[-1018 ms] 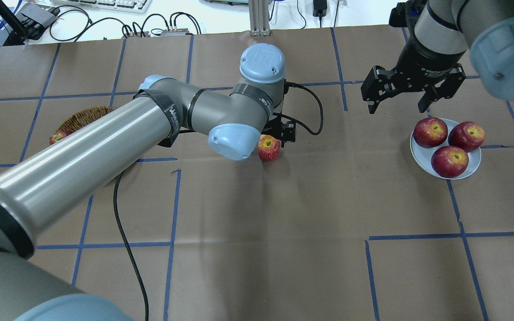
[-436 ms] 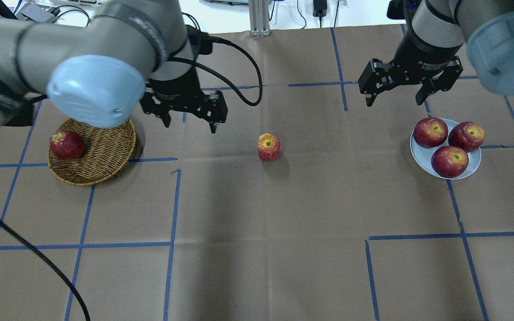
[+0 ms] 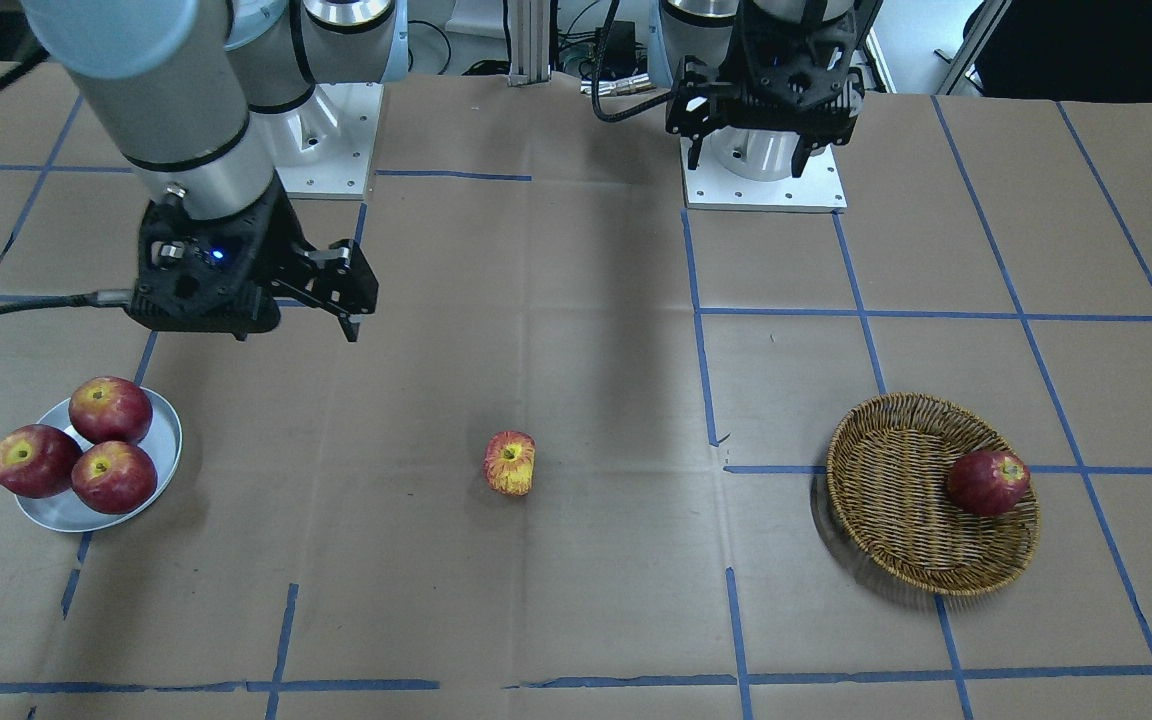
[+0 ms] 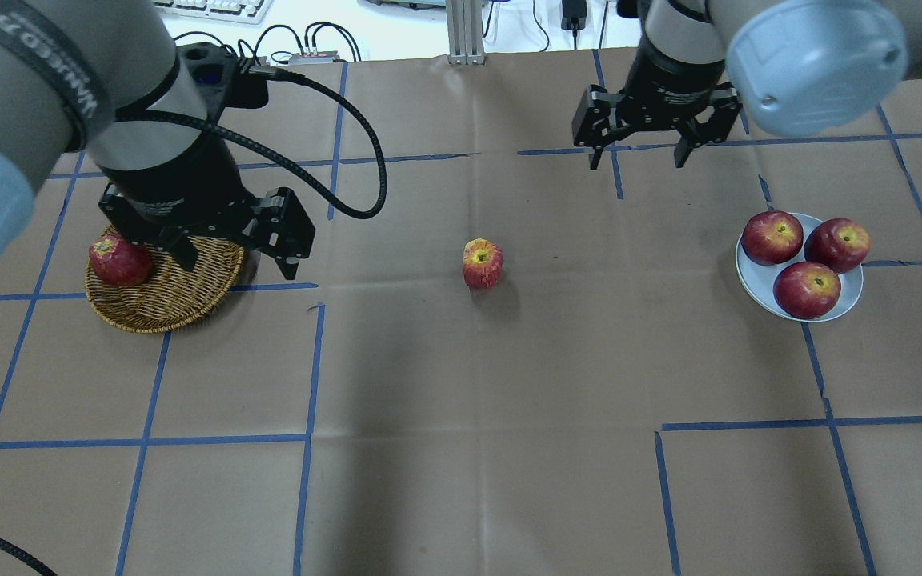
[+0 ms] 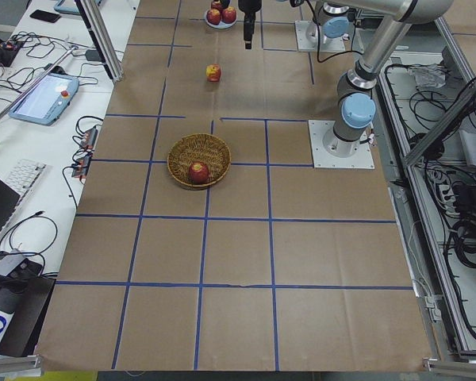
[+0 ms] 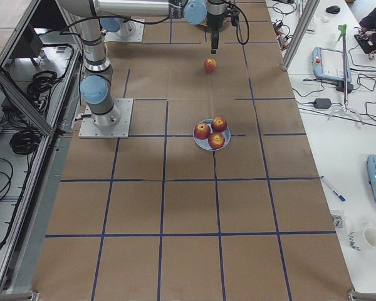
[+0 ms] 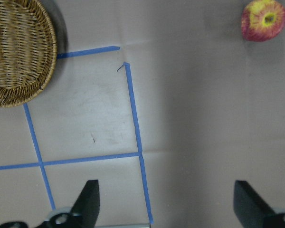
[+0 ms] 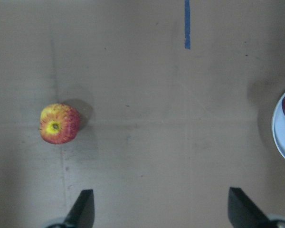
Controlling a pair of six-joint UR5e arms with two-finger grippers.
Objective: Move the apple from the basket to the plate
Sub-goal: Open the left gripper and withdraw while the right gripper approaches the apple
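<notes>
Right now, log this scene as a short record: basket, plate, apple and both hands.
basket: holds one dark red apple
plate: holds three dark red apples
apple: on the table, between basket and plate, ungripped
left hand: open, empty, raised
right hand: open, empty, raised

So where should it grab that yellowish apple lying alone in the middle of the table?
Probably from straight above: the right gripper closing across the widest part of the apple. It sits alone on the table, slightly tilted, its rounded sides free all round.
</notes>
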